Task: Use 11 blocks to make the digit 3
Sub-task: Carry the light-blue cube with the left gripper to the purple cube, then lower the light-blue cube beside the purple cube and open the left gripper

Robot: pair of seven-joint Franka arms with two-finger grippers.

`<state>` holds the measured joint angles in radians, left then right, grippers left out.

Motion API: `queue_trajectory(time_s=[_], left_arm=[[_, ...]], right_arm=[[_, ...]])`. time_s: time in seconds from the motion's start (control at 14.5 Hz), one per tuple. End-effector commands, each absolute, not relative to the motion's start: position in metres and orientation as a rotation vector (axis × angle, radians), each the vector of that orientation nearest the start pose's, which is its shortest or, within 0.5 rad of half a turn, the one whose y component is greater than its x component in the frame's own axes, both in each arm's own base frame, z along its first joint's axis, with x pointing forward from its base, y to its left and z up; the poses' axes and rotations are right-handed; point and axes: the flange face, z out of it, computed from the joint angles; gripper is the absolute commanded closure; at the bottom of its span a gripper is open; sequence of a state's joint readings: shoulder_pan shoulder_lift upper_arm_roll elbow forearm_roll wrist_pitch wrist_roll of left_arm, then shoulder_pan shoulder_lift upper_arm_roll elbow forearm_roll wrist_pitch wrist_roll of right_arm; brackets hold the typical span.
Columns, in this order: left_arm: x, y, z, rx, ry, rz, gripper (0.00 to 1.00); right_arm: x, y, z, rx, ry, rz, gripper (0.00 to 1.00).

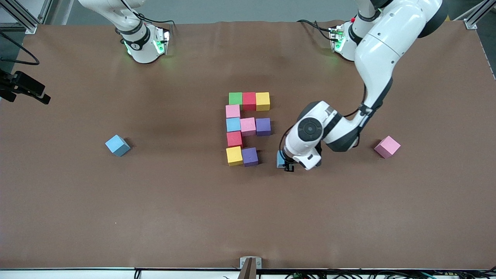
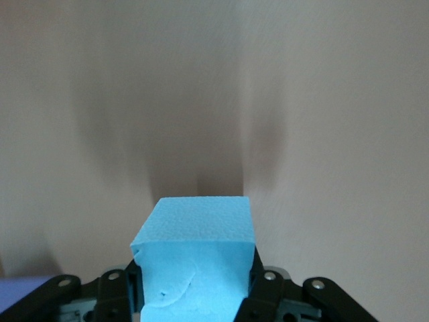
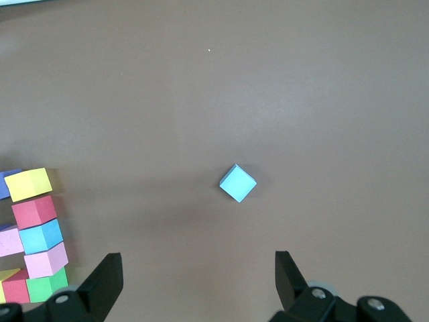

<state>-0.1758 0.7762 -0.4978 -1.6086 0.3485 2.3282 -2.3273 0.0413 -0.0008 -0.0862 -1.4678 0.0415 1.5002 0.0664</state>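
Light blue block (image 2: pixel 198 258) was clamped between left gripper (image 1: pixel 286 162) fingers, just beside the purple cube (image 1: pixel 250 156) ending the digit 3 (image 1: pixel 247 128), whose long axis ran toward the bases. Right gripper (image 3: pixel 198 282) waited, spread wide.

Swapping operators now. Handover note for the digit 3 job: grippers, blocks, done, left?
Left gripper: shut on a light blue block, beside the figure's nearest bar.
Right gripper: open, waiting above the table, over a loose light blue block.
Digit 3: ten blocks placed. Top and middle bars are full; the nearest bar has only yellow and purple.
Left: set the held block beside the purple block.
A pink block lies loose toward the left arm's end.
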Motion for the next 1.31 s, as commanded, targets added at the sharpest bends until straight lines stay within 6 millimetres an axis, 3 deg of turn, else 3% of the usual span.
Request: queue_trajectory(time_s=[0.0, 0.34, 1.03, 1.24], left_arm=[[0.569, -0.414, 0.206, -2.241, -2.304, 0.149, 0.82], [0.566, -0.451, 0.198, -2.230, -2.350, 0.121, 0.82], [0.559, -0.463, 0.192, -2.265, -2.312, 0.069, 0.82], [0.560, -0.462, 0.192, -2.267, -2.305, 0.064, 0.75]], right_arm=[[0.549, -0.022, 0.669, -3.105, 0.189, -0.057, 0.00], [0.549, -0.021, 0.669, -3.106, 0.179, -0.054, 0.00], [0.549, -0.021, 0.669, -3.111, 0.183, -0.057, 0.00], [0.549, -0.021, 0.669, -3.111, 0.183, -0.057, 0.00]])
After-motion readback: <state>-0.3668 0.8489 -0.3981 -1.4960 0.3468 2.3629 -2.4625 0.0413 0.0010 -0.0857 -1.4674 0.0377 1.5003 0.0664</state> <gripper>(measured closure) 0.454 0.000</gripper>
